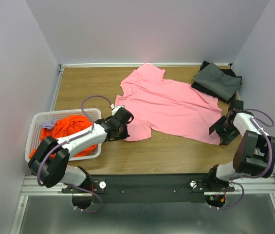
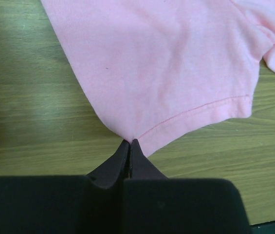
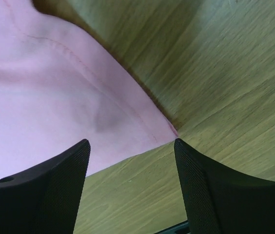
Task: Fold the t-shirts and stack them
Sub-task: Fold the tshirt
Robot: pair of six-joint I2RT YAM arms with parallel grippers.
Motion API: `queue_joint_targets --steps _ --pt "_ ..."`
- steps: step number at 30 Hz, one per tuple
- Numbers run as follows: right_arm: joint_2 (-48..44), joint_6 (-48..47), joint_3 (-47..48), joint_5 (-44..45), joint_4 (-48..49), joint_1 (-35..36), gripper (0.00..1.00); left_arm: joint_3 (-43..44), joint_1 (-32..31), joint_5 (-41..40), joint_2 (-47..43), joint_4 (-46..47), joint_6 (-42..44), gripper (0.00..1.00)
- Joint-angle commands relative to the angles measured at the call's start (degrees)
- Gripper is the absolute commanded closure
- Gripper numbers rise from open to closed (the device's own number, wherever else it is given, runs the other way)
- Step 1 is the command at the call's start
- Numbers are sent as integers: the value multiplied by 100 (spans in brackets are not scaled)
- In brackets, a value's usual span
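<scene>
A light pink t-shirt (image 1: 171,105) lies spread flat across the middle of the wooden table. My left gripper (image 1: 126,131) is shut on its near left sleeve corner; in the left wrist view the black jaws (image 2: 130,142) pinch the tip of the pink cloth (image 2: 166,63). My right gripper (image 1: 218,134) stands open at the shirt's near right corner. In the right wrist view the hem corner (image 3: 169,129) lies just ahead of the right fingertip, with bare wood between the fingers (image 3: 131,142). An orange t-shirt (image 1: 69,127) is bunched in the basket. Dark grey t-shirts (image 1: 217,80) lie folded at the back right.
A white slotted basket (image 1: 37,119) sits at the left near edge beside my left arm. Grey walls close in the table on the left, back and right. A strip of bare wood runs along the near edge between the two arms.
</scene>
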Motion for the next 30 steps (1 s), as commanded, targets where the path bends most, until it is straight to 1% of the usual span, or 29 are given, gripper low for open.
queue_joint_targets --steps 1,8,13,15,18,25,26,28,29,30 --pt "194 351 -95 180 -103 -61 27 187 -40 42 -205 -124 170 100" --pt "318 658 -165 462 -68 -87 37 337 -14 112 -117 -177 328 100" --pt "274 747 -200 752 -86 -122 39 442 30 165 -3 -195 442 100" --pt "239 764 -226 761 -103 -149 40 460 74 191 41 -212 468 100" --pt "160 852 -296 761 -130 -175 48 521 135 200 58 -239 512 100" --pt "229 870 -323 796 -130 -175 54 662 180 200 76 -318 583 100" --pt "238 878 -323 805 -121 -175 59 680 180 209 76 -327 592 100" --pt "265 835 -306 796 -121 -175 65 767 188 209 50 -397 627 100" --pt "256 747 -262 779 -130 -175 72 820 188 200 -2 -493 653 100" --pt "221 694 -236 770 -138 -175 76 864 188 191 -29 -537 662 100"
